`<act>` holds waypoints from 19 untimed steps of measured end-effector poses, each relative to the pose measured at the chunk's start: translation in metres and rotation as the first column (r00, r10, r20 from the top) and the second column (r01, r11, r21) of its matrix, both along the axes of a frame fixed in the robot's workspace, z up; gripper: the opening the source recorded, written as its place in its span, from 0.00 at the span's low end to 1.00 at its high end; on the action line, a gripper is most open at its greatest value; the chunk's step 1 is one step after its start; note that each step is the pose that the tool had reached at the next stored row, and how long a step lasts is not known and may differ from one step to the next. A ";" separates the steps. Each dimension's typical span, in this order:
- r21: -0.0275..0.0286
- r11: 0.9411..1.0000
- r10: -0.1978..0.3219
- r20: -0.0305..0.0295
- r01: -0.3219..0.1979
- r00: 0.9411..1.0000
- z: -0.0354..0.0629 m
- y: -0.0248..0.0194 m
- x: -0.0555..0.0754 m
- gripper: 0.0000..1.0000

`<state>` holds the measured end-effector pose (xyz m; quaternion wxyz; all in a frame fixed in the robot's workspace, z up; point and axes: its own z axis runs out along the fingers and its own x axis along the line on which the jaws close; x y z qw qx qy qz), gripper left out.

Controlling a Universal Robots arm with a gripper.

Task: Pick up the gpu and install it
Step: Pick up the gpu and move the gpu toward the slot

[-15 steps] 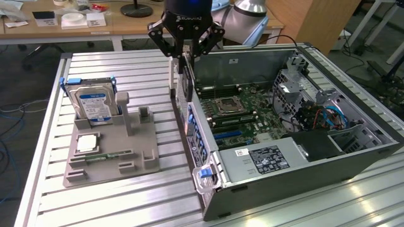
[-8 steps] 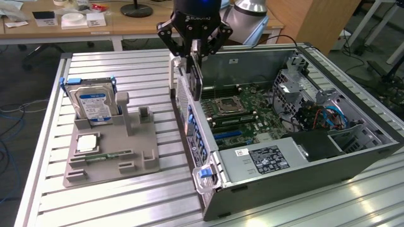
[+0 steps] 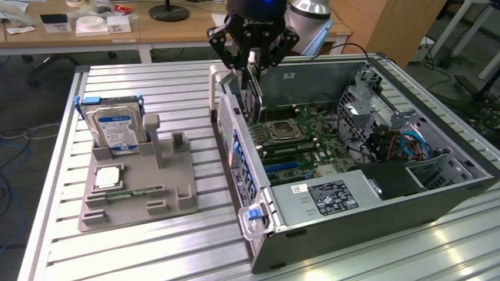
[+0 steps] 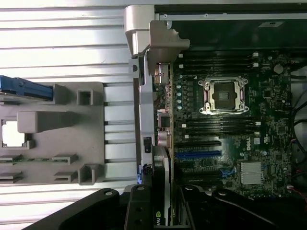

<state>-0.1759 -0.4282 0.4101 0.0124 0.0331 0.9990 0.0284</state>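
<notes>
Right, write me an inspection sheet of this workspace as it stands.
surface: slotted metal table, bearing a grey holder and an open case.
job's things: gpu held upright in the case, above the motherboard, by the rear wall.
clutter: hard drive, cpu and memory stick in the holder.
jaws: closed on the gpu's top edge.
cables: blue cables inside the case; floor cables at the exterior view's left.
surroundings: wooden desks behind, with boxes and a lamp base.

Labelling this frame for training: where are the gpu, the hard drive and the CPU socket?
gpu (image 3: 254,96), exterior view, middle of card.
hard drive (image 3: 116,125), exterior view, blue-white label.
CPU socket (image 4: 224,95), wrist view, socket centre.
</notes>
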 end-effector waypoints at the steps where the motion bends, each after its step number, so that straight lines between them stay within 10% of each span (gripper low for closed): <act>1: 0.000 1.000 0.000 0.000 0.000 1.000 0.0000 0.0000 0.002 0.27; 19: 0.003 1.000 0.000 0.000 0.000 1.000 0.0000 0.0000 0.042 0.27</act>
